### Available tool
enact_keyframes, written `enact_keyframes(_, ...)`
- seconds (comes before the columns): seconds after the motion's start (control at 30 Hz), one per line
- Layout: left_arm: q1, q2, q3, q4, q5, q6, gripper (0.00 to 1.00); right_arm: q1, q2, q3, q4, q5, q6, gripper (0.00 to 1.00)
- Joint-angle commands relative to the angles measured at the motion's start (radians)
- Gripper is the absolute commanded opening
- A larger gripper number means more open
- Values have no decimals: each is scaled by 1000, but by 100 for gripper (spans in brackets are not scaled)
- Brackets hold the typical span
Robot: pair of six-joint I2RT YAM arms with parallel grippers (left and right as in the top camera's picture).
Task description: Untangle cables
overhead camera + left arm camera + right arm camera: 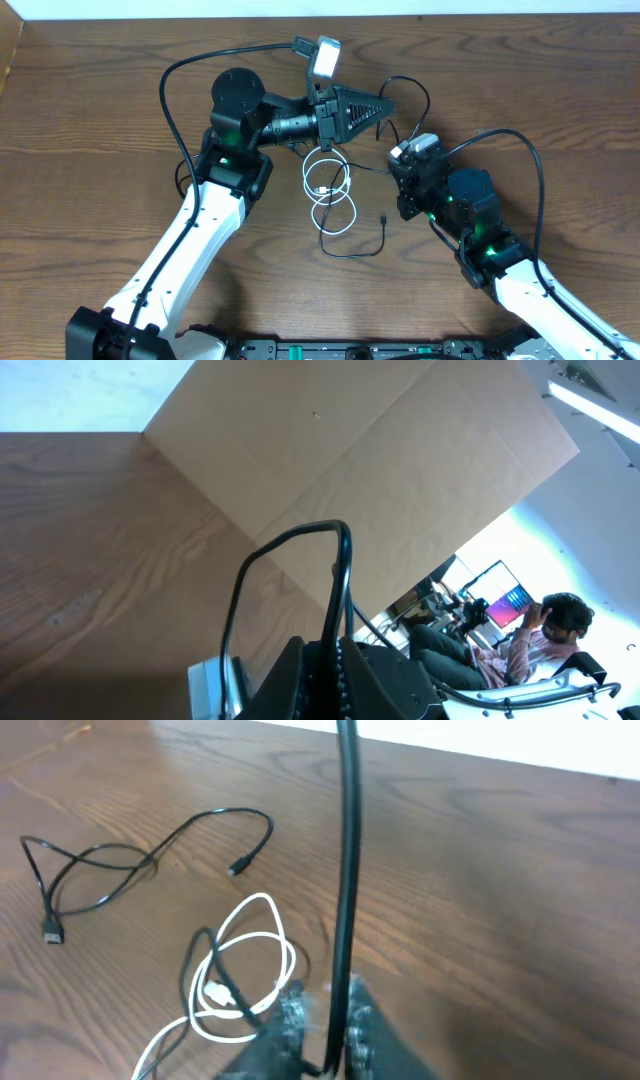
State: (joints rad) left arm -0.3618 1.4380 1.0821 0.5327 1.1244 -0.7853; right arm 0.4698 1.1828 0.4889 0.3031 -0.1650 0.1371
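Overhead: the white cable (328,195) sits coiled on the desk (100,100), below the left end effector (383,106) and just left of the right end effector (403,165). The black cable (352,253) lies below the right one and seems to meet the lower white loop, so the two are not separated yet. The left end effector tapers to a point. It is clenched.

Left wrist: we see desk, a cardboard wall (400,460) and the thick arm wire (342,560). A black cable loops up from the fingers, and the grip is shut.

Right wrist: the white loops are just left of the right end effector's tip, with a black strand threaded through them. More black cable lies further out to the left, plugs loose. A black line (345,870) rises from the tip. We cannot tell whether it is grasped or merely passing.

Step, we judge: an early stage, with the arms setting up for the pull-apart. Next, one end effector should pin the white coil. The other should pinch the black strand low at the crossing and draw it away sideways.
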Motion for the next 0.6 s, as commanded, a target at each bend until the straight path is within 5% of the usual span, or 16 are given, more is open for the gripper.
enact_keyframes(0.0, 2, -19, 8, -13, 16, 57, 14, -5, -2, 6, -38, -10, 96, 1)
enact_keyframes(0.2, 2, -19, 8, -254, -26, 307, 50, -5, -2, 6, -240, 7, 98, 1)
enact_keyframes(0.4, 2, -19, 8, -546, -194, 490, 52, -6, -2, 6, -384, 139, 98, 1)
enact_keyframes(0.57, 2, -19, 8, -717, -375, 531, 52, -44, -9, 7, -369, 211, 98, 1)
